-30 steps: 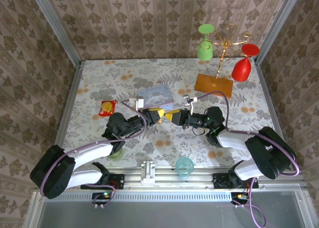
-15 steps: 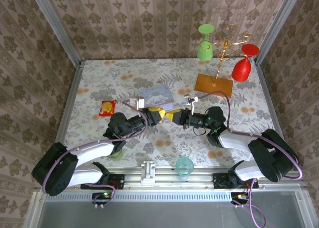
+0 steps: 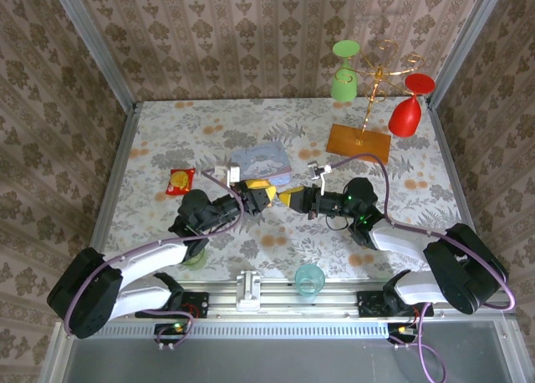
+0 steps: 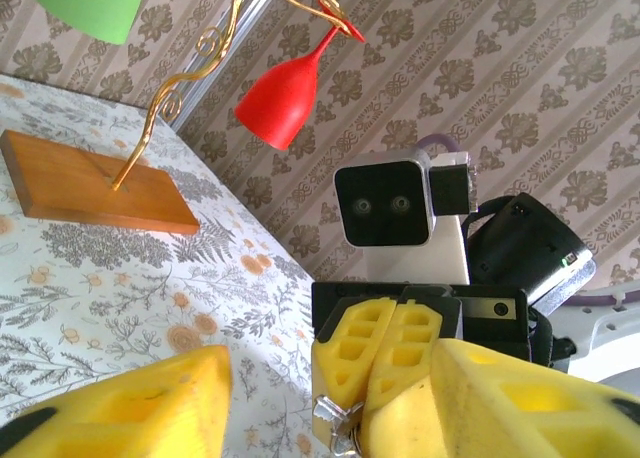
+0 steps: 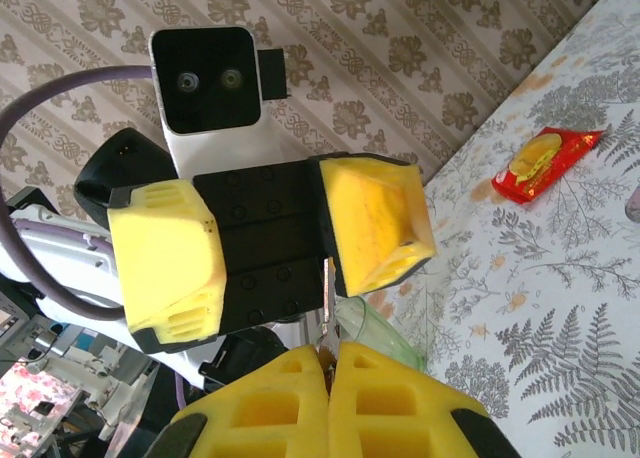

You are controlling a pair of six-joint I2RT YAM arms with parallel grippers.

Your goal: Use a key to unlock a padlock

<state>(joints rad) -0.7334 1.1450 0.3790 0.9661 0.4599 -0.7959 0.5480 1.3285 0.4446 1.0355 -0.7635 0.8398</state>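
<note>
The padlock is hard to place: seen from above it should lie where the two claws meet, but no brass can be told apart from their yellow fingers there. In that top view the right claw (image 3: pixel 286 199) has hardly moved over the last second, its tips staying close to the left claw (image 3: pixel 267 191), but its elbow has swung outward. The blue tin (image 3: pixel 261 160) lies just beyond the left claw. This looks like the lining-up stage, with the turn not yet made. The left wrist view adds what the top view cannot. The left claw's own fingers stand wide apart, and the right claw's fingers, pressed together, sit between them. A small silvery piece (image 4: pixel 336 424) juts out at the tip of the right claw's fingers; whether it is the padlock's shackle or the key's head cannot be told. The right wrist view gives the opposite side: the key (image 5: pixel 327 303), a thin brownish sliver, rises from the right claw's clamped fingertips into the open span of the left claw, close beside one of its bare pads.
</note>
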